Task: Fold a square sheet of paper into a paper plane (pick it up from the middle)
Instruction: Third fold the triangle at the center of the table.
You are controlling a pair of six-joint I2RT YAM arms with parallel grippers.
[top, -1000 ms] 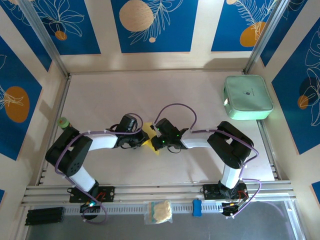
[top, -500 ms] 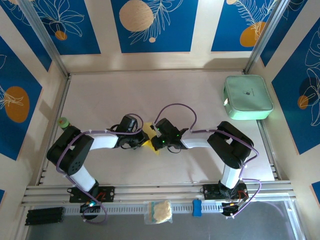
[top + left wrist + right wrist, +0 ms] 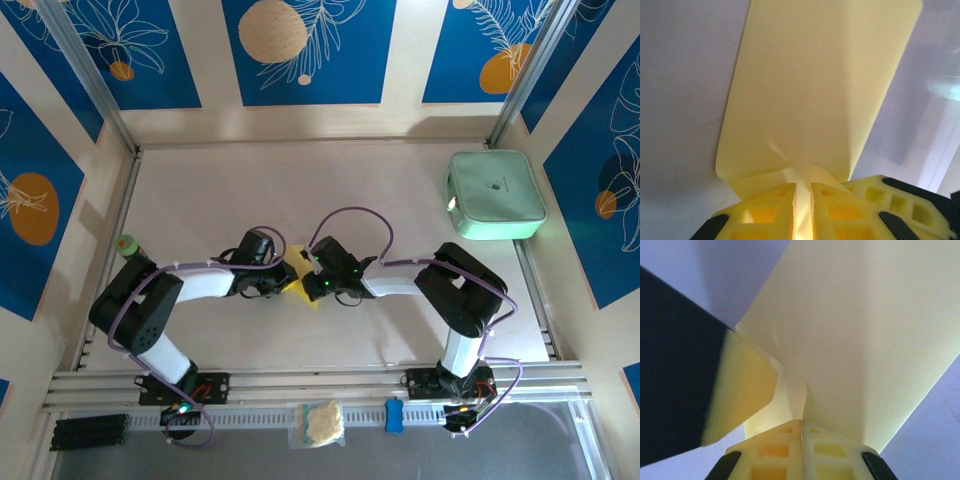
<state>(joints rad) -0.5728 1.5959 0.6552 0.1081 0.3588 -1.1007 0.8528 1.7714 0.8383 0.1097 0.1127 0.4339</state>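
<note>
Item one: left gripper, my fingers slightly apart at one edge of the square sheet of paper, mid-way across the table.
Item two: the sheet, long axis stretching away ahead of those fingers, both my claws equally near.
Item three: right gripper, pressed together on the same sheet.
Change against earlier frames: none visible.

— What sort of place do we think we're in?
— A robot lab cell, we'd say. We see a left arm and a right arm bolted to an aluminium rail at the near edge of a table.
— And the walls around us?
— Printed blue panels held by metal posts. We take it for a built test enclosure.
</note>
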